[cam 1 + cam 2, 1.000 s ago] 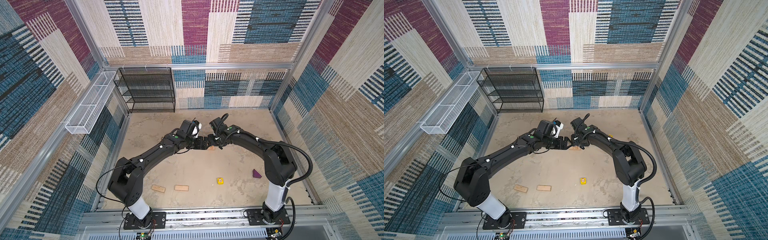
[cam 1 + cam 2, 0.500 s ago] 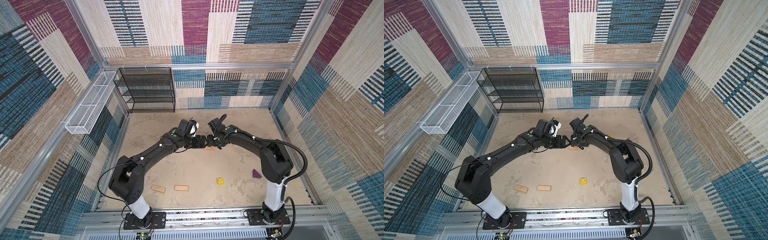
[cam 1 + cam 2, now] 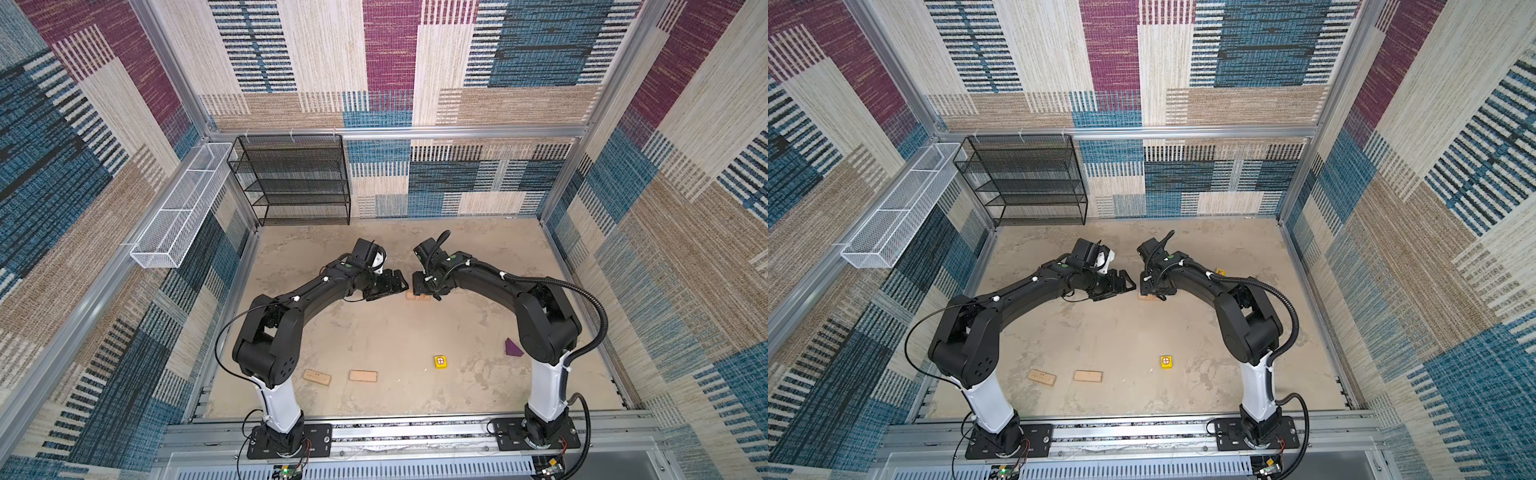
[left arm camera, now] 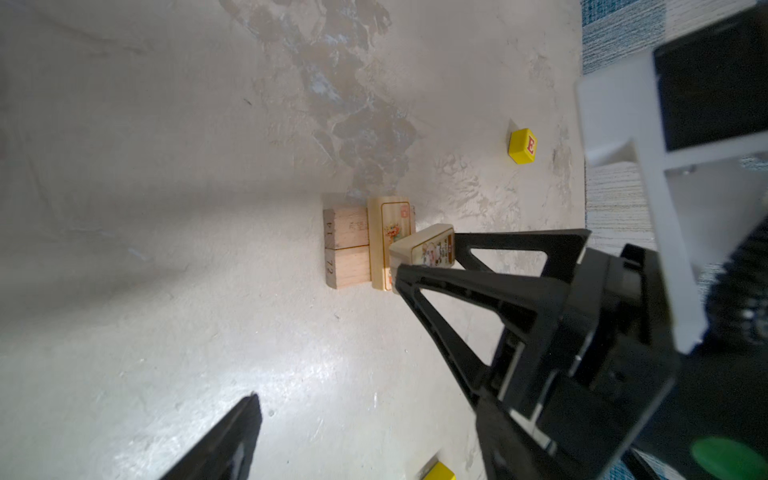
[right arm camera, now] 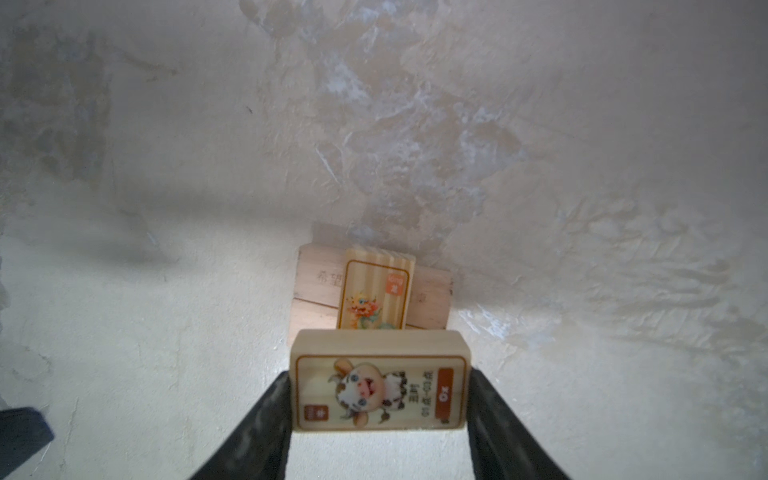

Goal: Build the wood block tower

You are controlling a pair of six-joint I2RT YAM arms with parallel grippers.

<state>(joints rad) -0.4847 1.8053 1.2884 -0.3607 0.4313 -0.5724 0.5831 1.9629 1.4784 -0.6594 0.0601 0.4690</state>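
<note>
In both top views the left arm has moved; the left pincer [image 3: 395, 283], released and empty, is at centre. Left wrist view: crossed base planks [image 4: 353, 232] lie centre. Right wrist view: the right pincer [image 5: 379, 376] grasps the ox plank [image 5: 380, 392], lower centre, not yet placed.

Both arms are built alike. The left arm [image 3: 291, 307] and the right arm [image 3: 536, 320] have chunky matte-black links with rounded joints. Each rises from a white column [image 3: 279, 401] bolted to a black base plate [image 3: 320, 436] with silver screws. A thin black cable [image 3: 223, 334] loops off the left arm, and a ribbed black hose [image 3: 590, 300] runs along the right one. A small green dot [image 3: 344, 263] marks each forearm, and a white camera mount [image 3: 377, 259] sits at the left wrist. The right gripper [image 4: 426, 255] has black fingers [image 4: 440, 279] shaped as open triangular frames.
</note>
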